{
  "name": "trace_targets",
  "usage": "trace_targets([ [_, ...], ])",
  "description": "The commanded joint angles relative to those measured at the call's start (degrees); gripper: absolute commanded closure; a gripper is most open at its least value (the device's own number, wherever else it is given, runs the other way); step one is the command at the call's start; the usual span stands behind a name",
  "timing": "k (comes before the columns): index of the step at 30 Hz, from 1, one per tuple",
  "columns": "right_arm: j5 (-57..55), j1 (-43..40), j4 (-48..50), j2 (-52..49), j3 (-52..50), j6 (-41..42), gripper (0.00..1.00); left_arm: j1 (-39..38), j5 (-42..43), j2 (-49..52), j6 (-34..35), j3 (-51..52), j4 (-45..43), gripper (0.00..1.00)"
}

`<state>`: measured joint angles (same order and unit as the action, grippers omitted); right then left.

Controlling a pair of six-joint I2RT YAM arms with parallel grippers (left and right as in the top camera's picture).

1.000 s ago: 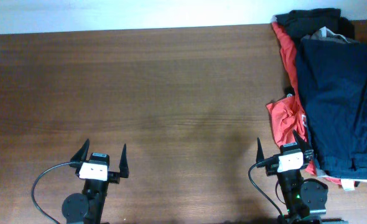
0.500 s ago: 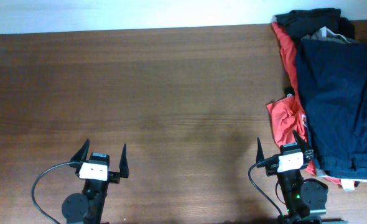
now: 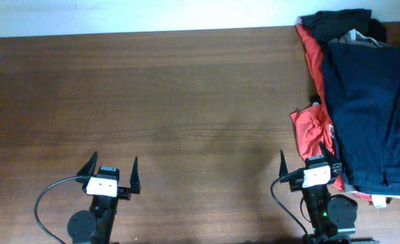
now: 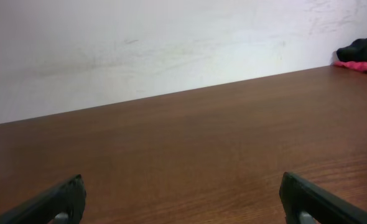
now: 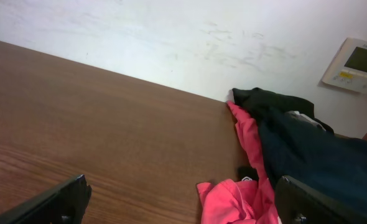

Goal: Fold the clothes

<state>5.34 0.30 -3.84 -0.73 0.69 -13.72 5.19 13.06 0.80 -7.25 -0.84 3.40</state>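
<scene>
The dark navy-blue shorts [image 3: 373,112] lie on top of a pile of clothes at the table's right edge, and show in the right wrist view [image 5: 320,165] too. My right gripper [image 3: 303,159] is open and empty near the front edge, just left of the pile's near end; its right finger is beside the shorts' hem. In the right wrist view the right gripper [image 5: 183,199] has nothing between its fingers. My left gripper [image 3: 112,169] is open and empty at the front left, far from the pile, over bare wood [image 4: 180,199].
A red-orange garment [image 3: 312,125] lies under the shorts and sticks out to their left [image 5: 236,199]. A black garment [image 3: 332,20] and a grey one [image 3: 359,37] are at the pile's far end. The wooden table [image 3: 173,102] ends at a white wall [image 4: 140,43].
</scene>
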Motion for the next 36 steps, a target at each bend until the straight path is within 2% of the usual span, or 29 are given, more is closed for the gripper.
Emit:
trace_targets([
  [1,-0.70,-0.33,-0.24,0.48,-0.37,0.50,0.01,-0.26,-0.44,-0.39,-0.09,0.33,0.13,0.01],
  [8,-0.90,-0.33,1.09,0.48,-0.37,0.50,0.01,-0.26,-0.42,-0.39,-0.09,0.33,0.09,0.01],
  [14,-0.61,-0.31,8.07,0.48,-0.37,0.68,0.01,-0.26,-2.14,-0.39,-0.09,0.33,0.13,0.01],
  [18,8.24,-0.33,16.44,0.48,-0.35,0.81,0.01,-0.26,-2.21,-0.39,-0.07,0.31,-1.95,0.01],
  [23,8.41,-0.37,19.17,0.02,1.92,9.73,0.01,-0.26,3.15,-0.37,-0.07,-0.44,-8.70,0.01],
  [26,8.61,-0.37,16.13,-2.10,6.10,9.94,0.01,-0.26,4.79,1.07,-0.07,-3.34,-6.43,0.01],
  [30,9.14,-0.37,9.84,-8.79,15.74,9.92,0.01,-0.26,4.74,7.23,-0.09,-10.51,0.90,0.01],
  [36,9.05,-0.37,2.40,-28.35,34.45,9.53,0.01,-0.28,5.55,24.15,-0.09,-25.46,8.66,0.01],
])
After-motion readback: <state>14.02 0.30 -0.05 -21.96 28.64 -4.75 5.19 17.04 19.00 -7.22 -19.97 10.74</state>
